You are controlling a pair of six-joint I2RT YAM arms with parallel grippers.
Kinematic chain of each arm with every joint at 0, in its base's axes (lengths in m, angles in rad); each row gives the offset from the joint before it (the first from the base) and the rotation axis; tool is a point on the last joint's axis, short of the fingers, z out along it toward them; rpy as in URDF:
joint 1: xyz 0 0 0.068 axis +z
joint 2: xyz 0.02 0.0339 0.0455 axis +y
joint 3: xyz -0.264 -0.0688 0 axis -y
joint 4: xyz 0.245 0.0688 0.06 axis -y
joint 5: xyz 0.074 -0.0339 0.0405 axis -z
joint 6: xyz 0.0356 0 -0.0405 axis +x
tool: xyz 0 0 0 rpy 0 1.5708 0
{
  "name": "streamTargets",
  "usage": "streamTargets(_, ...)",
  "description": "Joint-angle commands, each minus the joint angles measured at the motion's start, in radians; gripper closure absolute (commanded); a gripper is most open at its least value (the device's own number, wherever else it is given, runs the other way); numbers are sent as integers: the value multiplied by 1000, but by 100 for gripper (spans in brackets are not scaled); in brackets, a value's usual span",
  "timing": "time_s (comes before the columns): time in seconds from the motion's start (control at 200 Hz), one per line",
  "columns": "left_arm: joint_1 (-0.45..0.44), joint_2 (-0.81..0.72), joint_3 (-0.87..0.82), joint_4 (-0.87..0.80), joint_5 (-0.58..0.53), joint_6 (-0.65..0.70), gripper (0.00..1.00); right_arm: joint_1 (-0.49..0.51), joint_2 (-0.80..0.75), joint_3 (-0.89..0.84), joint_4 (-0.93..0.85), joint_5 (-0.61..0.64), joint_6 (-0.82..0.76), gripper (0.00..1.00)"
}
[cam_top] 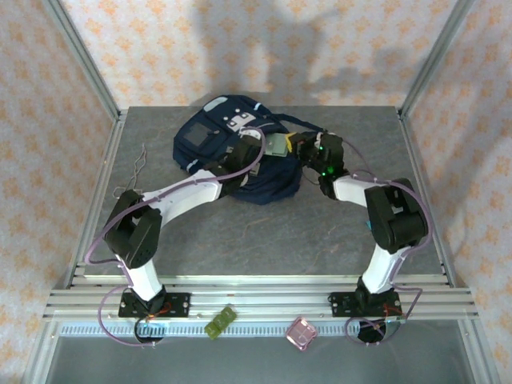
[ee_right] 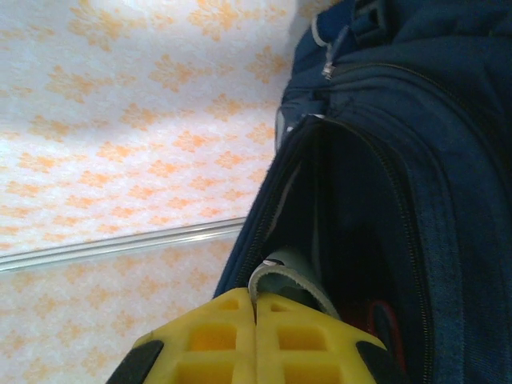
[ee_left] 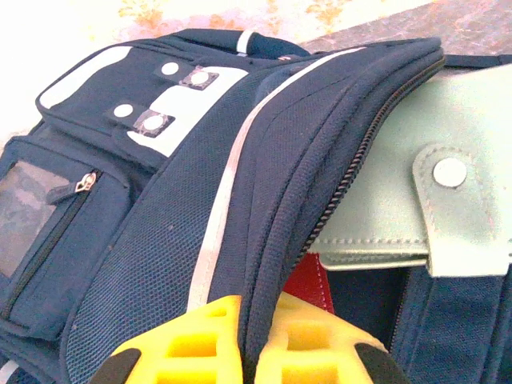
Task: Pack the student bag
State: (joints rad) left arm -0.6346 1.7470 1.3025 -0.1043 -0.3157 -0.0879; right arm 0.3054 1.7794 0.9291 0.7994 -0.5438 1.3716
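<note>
One student bag (cam_top: 210,138) lay on the far middle of the grey table (cam_top: 240,236), with two arms reaching to it. The left gripper (ee_left: 254,352) was closed on the bag, its yellow fingers (ee_left: 188,348) pinching the zippered edge of the main opening between them. The right gripper (ee_right: 256,340) was at the bag's mouth with its fingers pressed together, and the thin edge of a flap of the pale green case (ee_left: 384,200) came out at their tips.

One such case sat in the open compartment, with a rounded flap bearing one pale stud. One red object (ee_left: 314,284) showed beneath it, mostly hidden. On the near rail lay two small items, one green (cam_top: 218,322) and one pink (cam_top: 302,331).

The bag was navy fabric, the largest thing on the table. A single grey-white stripe ran along its side panel. Its front carried a white patch with two white studs and two small grey square tabs, each with a stud. Below that was one zipped pocket with a clear window. The tabs and the window were too blurred to read.
</note>
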Motion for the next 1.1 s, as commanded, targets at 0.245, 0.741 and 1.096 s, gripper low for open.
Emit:
streamTargets(0.245,-14,-61,94,-41,119,-92,100,-3,27,40,124,45,75,100)
streamTargets(0.741,-19,-52,123,-17,277,-228,100,110,224,263,-129,41,-29,96)
streamTargets(1.096,-44,0,164,-30,353,-321,100,-1,-138,116,-581,137,-435,60)
